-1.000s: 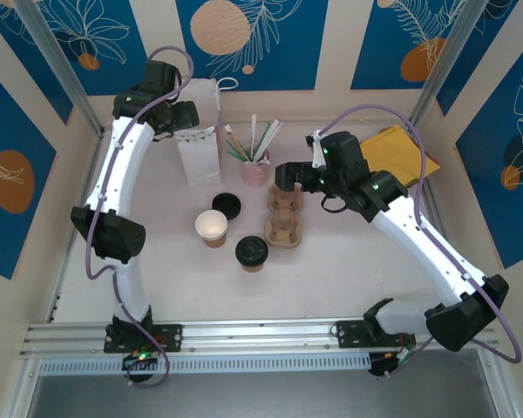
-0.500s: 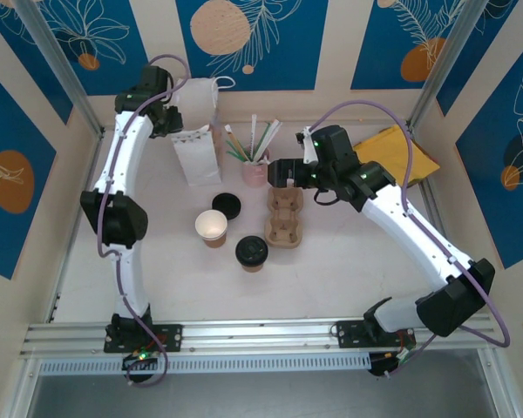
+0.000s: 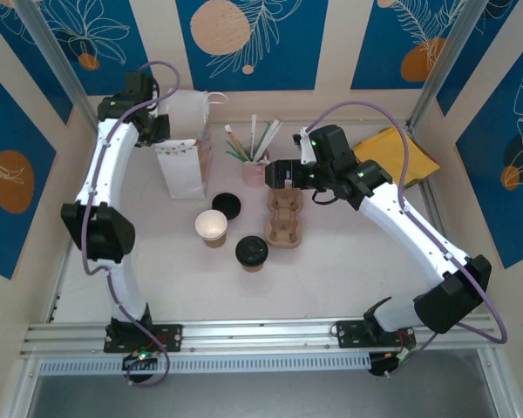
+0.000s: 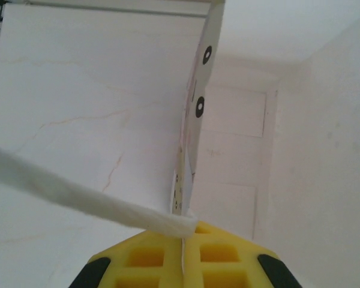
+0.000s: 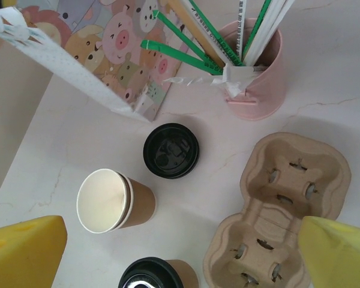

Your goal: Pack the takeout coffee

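The takeout coffee point(image 3: 252, 252) point(image 5: 159, 277), a brown paper cup with a black lid, stands upright near the table's middle. My left gripper point(image 3: 154, 131) point(image 4: 186, 233) is shut on the top rim of the white paper bag point(image 3: 183, 167) point(image 4: 195, 120) at the back left; the bag's rope handle point(image 4: 78, 198) lies against its yellow pads. My right gripper point(image 3: 279, 174) point(image 5: 183, 240) hovers open above the cups and the cardboard cup carrier point(image 3: 285, 218) point(image 5: 288, 210), nothing between its fingers.
An open brown cup point(image 3: 211, 228) point(image 5: 111, 201) and a loose black lid point(image 3: 226, 205) point(image 5: 171, 150) sit left of the carrier. A pink cup of straws point(image 3: 255, 165) point(image 5: 252, 72) stands behind them. A yellow envelope point(image 3: 397, 152) lies at the back right.
My left gripper has shut on the bag's rim and drawn the bag leftward. The right gripper has shifted slightly left and stays open.
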### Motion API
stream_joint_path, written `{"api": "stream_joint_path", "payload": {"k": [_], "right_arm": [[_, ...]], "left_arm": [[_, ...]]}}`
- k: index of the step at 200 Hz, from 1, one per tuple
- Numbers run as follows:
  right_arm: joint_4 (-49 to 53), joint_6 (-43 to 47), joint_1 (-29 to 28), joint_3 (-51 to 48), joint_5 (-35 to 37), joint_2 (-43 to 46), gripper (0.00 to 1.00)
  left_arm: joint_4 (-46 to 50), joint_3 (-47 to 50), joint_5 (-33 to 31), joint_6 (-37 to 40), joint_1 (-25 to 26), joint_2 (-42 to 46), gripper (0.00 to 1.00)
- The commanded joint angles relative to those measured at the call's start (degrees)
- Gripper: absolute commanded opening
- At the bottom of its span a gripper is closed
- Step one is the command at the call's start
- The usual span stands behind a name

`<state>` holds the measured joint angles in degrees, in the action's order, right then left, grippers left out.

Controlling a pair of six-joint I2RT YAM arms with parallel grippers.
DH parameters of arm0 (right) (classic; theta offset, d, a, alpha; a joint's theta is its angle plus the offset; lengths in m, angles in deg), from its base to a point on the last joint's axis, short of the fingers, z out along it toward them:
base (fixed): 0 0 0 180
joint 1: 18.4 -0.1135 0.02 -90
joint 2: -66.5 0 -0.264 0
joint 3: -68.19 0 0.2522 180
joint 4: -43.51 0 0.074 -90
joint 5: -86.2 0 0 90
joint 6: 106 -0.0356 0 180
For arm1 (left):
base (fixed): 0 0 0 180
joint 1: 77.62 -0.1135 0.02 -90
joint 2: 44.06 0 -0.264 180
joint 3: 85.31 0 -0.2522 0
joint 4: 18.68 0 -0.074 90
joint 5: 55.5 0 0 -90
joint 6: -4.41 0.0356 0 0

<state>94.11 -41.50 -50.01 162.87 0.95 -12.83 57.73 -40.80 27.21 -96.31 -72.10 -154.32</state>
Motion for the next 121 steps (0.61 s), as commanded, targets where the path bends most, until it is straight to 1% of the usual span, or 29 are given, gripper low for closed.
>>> {"api": "stream_joint_path", "payload": {"k": [1, 20, 65, 84, 121], "right_arm": [[-0.2, 1.1, 0.4, 0.2, -2.6, -0.6, 0.99], [-0.3, 1.3, 0.6, -0.2, -3.1, -0.3, 0.99], [-1.0, 1.4, 1.0, -1.8, -4.6, 0.9, 0.99], [-1.3, 1.3, 1.1, -2.3, -4.9, 1.6, 0.99], [-1.8, 1.2, 1.3, -3.6, -5.9, 2.9, 0.99]], "left_arm": [[0.2, 5.2, 1.8, 3.6, -1.7, 6.1, 0.0], [-0.4, 10.8, 5.1, 4.7, -2.6, 10.3, 0.0], [-1.6, 24.2, 8.8, 6.9, -4.0, 20.8, 0.0], [-1.8, 28.6, 11.8, 8.4, -4.6, 24.8, 0.0], [-1.8, 34.5, 11.8, 10.3, -4.7, 30.8, 0.0]]}}
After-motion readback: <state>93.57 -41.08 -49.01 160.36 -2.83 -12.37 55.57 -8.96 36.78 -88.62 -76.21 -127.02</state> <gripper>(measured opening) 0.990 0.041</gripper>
